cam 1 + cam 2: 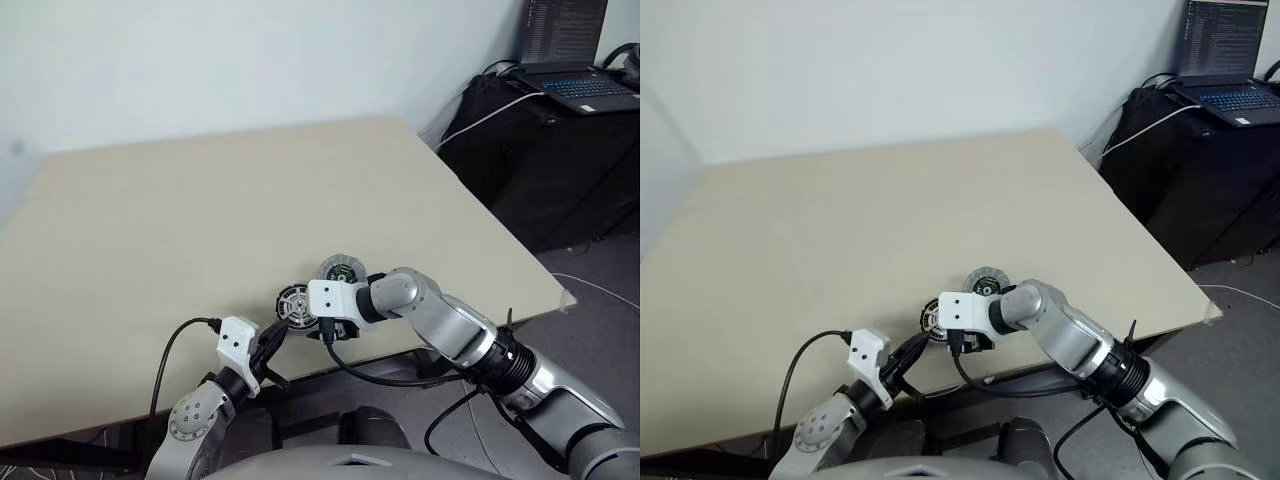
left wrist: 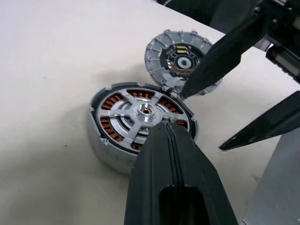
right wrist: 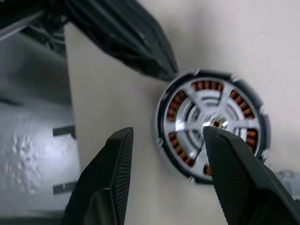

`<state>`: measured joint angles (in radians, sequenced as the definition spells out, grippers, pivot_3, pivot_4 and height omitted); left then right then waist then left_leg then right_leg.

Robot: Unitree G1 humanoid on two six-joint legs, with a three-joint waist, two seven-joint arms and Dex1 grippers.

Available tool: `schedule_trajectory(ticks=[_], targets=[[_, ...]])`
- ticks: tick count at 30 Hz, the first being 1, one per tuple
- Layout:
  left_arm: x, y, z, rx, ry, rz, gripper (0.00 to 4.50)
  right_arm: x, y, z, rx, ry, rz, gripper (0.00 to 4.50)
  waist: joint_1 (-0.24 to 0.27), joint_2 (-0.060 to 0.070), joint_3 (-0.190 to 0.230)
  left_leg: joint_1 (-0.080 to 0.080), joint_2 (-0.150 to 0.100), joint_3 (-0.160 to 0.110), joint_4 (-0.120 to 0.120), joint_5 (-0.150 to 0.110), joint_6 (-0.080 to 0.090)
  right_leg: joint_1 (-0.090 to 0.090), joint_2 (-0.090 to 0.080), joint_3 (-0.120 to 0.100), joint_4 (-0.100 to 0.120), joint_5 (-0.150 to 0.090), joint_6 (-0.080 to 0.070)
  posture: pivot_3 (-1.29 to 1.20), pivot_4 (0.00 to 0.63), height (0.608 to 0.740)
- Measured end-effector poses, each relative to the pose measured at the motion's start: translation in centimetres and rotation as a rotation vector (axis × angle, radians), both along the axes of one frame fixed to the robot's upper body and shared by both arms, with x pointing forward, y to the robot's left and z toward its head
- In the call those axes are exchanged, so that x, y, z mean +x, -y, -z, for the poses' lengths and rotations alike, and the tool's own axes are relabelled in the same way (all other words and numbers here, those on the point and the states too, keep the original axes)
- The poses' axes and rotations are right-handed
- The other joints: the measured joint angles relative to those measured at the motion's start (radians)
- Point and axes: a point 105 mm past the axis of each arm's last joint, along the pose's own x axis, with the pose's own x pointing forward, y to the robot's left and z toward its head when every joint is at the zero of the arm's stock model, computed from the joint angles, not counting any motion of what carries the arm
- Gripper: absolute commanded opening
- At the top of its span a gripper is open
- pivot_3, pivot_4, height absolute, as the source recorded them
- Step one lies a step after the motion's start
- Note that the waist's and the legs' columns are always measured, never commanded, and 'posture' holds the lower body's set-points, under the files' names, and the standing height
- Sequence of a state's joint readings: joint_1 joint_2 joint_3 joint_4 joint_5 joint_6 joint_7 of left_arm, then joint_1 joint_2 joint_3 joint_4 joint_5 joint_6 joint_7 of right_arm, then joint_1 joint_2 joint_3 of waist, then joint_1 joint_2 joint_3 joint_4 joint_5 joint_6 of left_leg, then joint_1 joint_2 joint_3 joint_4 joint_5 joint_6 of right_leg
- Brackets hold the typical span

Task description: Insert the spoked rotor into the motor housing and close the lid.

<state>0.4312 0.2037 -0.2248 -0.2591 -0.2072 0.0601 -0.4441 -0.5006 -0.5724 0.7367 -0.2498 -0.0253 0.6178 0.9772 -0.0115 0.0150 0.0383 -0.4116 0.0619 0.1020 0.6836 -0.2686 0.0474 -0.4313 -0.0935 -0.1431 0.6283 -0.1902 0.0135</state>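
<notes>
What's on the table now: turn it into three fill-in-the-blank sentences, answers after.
1. The spoked rotor sits in the motor housing, over its ____-coloured windings.
2. The lid lies on the table beside the housing, segmented face ____.
3. The left gripper is ____, while the right gripper is open.

Answers: copper; up; shut
</notes>
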Motion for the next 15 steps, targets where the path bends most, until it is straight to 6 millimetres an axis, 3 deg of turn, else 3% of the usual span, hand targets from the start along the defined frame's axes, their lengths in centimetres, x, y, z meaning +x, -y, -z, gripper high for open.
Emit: schedule_trajectory(ticks=[15], targets=[[-0.4,-0.8,0.0,0.117,0.059,0.002,0.0,0.5,-0.6,2.0,-0.041,-0.041,0.019,2.54,0.002,0.0,0.0,0.0,-0.001,0.0,0.0,0.0,0.0,0.0,-0.001,0.0,0.0,0.0,0.0,0.0,0.0,0.74]])
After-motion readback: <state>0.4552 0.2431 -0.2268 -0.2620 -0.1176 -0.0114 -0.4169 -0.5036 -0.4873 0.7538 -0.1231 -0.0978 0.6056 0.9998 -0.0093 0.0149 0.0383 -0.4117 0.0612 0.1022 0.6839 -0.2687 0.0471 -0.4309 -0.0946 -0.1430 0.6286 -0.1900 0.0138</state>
